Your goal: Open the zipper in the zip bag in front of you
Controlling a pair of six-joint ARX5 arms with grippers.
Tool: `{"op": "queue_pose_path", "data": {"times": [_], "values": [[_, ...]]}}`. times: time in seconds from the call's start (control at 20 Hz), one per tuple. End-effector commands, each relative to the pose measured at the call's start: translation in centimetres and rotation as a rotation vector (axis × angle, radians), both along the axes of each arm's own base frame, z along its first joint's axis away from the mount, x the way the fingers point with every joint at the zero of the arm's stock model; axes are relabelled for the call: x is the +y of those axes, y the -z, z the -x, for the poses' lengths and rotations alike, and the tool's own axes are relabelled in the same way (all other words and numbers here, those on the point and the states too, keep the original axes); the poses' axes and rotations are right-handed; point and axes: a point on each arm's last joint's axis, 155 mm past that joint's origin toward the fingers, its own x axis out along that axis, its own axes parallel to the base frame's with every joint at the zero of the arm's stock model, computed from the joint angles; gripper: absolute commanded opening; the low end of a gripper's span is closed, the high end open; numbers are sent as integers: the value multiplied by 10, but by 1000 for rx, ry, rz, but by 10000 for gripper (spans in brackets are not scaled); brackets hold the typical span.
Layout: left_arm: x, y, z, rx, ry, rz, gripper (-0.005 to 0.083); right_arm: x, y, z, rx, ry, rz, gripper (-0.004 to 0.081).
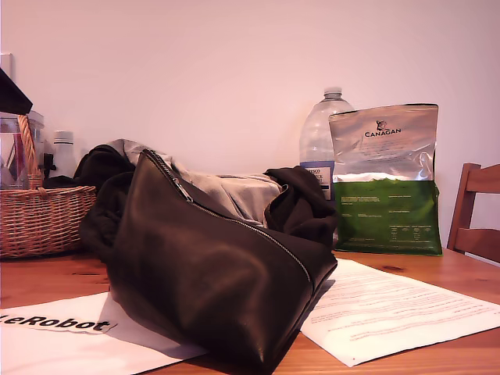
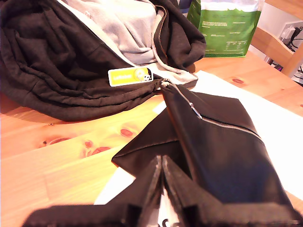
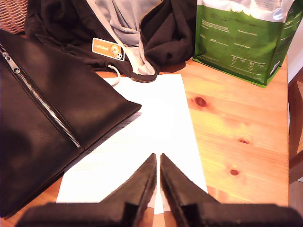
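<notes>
The zip bag [image 1: 211, 273], dark brown-black leather, lies on the wooden table in the middle of the exterior view. Its silver zipper [image 1: 234, 223] runs along the top edge and is closed, with the pull tab [image 1: 182, 188] near the high end. In the first wrist view my first gripper [image 2: 160, 161] is shut and empty, just short of the bag [image 2: 227, 156], whose zipper [image 2: 222, 124] runs beyond the tips. My second gripper [image 3: 157, 158] is also shut and empty, hovering over white paper [image 3: 151, 123] beside the bag [image 3: 38, 137] and its zipper [image 3: 47, 106]. Only the tip of one gripper shows in the exterior view, at its left edge.
A black and grey hooded garment [image 1: 258, 191] is heaped behind the bag. A CANAGAN foil pouch [image 1: 387, 180] and a water bottle [image 1: 319, 137] stand at the exterior view's back right, with a wicker basket [image 1: 39, 219] at its left and a chair [image 1: 476, 211] at its right edge. Printed sheets [image 1: 391, 308] lie under the bag.
</notes>
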Motion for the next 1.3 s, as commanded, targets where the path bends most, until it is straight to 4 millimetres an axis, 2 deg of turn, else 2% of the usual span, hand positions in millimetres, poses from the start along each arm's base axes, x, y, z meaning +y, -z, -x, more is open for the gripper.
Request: {"op": "queue_pose_path", "data": {"times": [0.0,0.2,0.35,0.5,0.6,0.75,0.85,0.95,1.05,1.25], "values": [[-2,-2,-3,-39,13,-10,-21,6,-9,-6,-24,-1,-48,-11],[-2,-3,-3,-41,13,-10,-22,7,-7,-4,-13,-9,-46,-12],[-2,-5,-4,-52,13,-7,-21,17,-25,-8,-71,-40,-102,-12],[-7,-18,-11,-118,34,3,-21,35,-44,-13,-124,-111,-175,-12],[-17,-22,-15,-148,91,5,-21,50,-41,-18,-106,-163,-185,-12],[-34,-20,-20,-152,185,23,-19,74,-24,-25,-51,-225,-168,-12],[-44,-14,-24,-143,240,44,41,93,-17,-28,-37,-273,-161,-12],[-51,-9,-30,-125,262,67,171,109,-10,-31,-26,-314,-148,-12],[-54,-6,-38,-107,259,104,256,127,-6,-33,-27,-367,-114,-4],[-61,7,-53,-24,240,208,274,148,-6,-45,-69,-429,-41,146]]}}
